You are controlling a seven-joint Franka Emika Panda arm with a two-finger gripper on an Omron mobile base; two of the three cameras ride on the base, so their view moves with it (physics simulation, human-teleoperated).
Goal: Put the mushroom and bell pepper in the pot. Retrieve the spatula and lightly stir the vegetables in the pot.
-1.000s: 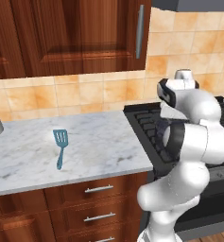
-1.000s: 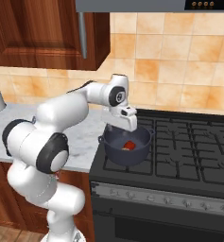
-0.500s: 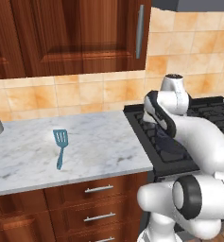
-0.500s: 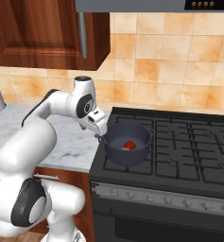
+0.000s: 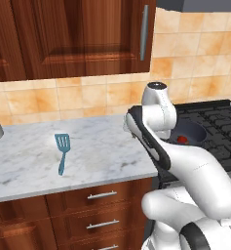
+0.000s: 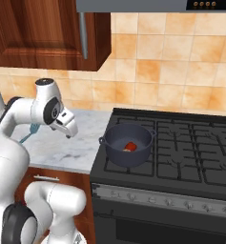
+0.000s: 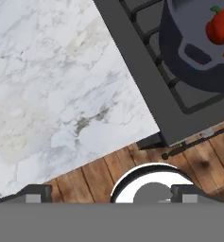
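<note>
Teal-blue slotted spatula (image 5: pixel 62 152) lay flat on the white marble worktop (image 5: pixel 102 146), well apart from the stove (image 6: pixel 190 147). The round dark blue-grey metal pot (image 6: pixel 128 144) stood on a front burner with the small glossy red bell pepper (image 6: pixel 130 146) inside. The white arm's pincer (image 6: pixel 70 131) hovered above the worktop, jaws spread wide and holding nothing.

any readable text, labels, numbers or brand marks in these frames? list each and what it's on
No text can be read in any view.
Range hood: small amber dots and a cut-off mark at the right edge, too small to read.
Stove front knobs: no legible markings.
Pot, spatula, cabinets, tiles: no labels.
</note>
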